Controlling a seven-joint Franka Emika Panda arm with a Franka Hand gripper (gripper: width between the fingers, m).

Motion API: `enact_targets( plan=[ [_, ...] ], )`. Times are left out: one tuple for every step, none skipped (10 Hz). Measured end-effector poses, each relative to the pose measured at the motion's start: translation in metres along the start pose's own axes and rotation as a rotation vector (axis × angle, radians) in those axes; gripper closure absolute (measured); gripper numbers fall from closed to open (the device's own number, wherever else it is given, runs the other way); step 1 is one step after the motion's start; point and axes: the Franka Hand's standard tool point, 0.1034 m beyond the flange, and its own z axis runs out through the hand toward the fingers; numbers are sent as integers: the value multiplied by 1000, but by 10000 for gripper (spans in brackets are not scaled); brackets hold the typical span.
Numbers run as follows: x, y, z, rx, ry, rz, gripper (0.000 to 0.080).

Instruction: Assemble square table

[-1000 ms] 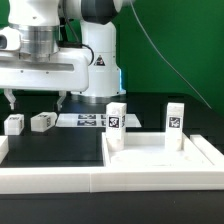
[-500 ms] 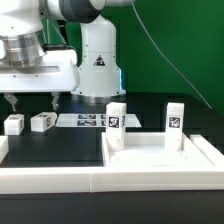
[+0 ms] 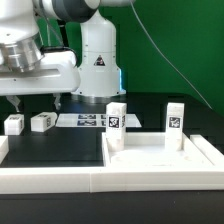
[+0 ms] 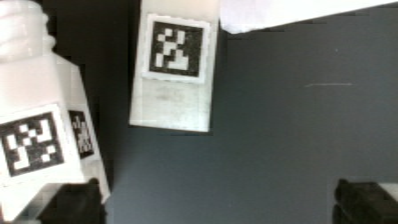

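Gripper (image 3: pixel 35 101), jaws apart, above two loose legs (image 3: pixel 42 122)

From here I see a plain green backdrop (image 3: pixel 190 30) filling the rear of the scene, and a matte black desk (image 3: pixel 60 146) under soft, even light.

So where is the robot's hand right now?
On the exterior view's left, the hand hovers open above two loose legs, close to the marker board.
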Motion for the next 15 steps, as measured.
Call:
enact_targets(
  plan=[
    [0, -1, 2, 14, -75, 10, 151],
    [0, -2, 4, 19, -135, 9, 151],
    [-1, -3, 6, 24, -187, 8, 151],
    [-5, -2, 8, 23, -287, 11, 151],
    [-1, 2, 11, 10, -323, 15, 151],
    [-7, 6, 13, -7, -407, 20, 151],
    [-5, 6, 14, -6, -455, 21, 151],
    [0, 8, 15, -16, -437, 17, 151],
    [-1, 8, 15, -17, -437, 32, 151],
    [-2, 9, 17, -23, -441, 59, 151],
    [-6, 10, 20, -26, -449, 79, 151],
    [-11, 11, 25, -29, -462, 106, 151],
    [-15, 11, 29, -32, -471, 131, 151],
    [-15, 10, 29, -36, -470, 134, 151],
    [-15, 10, 29, -35, -470, 135, 151]
  ],
)
